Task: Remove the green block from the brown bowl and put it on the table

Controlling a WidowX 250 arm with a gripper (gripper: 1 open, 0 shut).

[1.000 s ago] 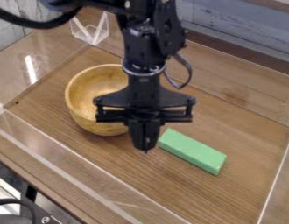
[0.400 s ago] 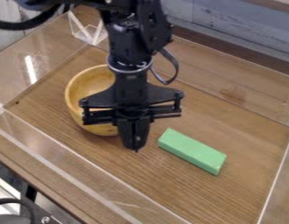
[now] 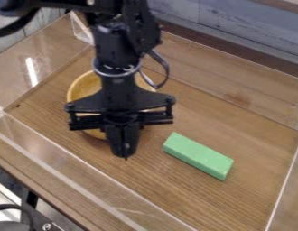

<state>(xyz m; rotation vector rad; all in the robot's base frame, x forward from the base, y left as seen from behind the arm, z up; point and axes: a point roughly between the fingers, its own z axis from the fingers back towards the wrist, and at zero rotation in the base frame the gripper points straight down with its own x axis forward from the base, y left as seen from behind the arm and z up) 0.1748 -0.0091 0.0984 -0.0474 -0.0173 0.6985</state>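
Green block (image 3: 198,155) lies flat on the table (image 3: 242,99), clear of the brown bowl (image 3: 79,88).

The gripper (image 3: 124,149) is seen pointing straight down, its jaws pressed together on nothing, just beside the block's near-left end and in front of the bowl. The block's long axis is laid diagonally, from upper left toward lower right in the view. It is judged rigid, light and smooth-faced, so some slipperiness may be expected; a hold across the narrow width near the middle would be advised. The task is judged essentially done.
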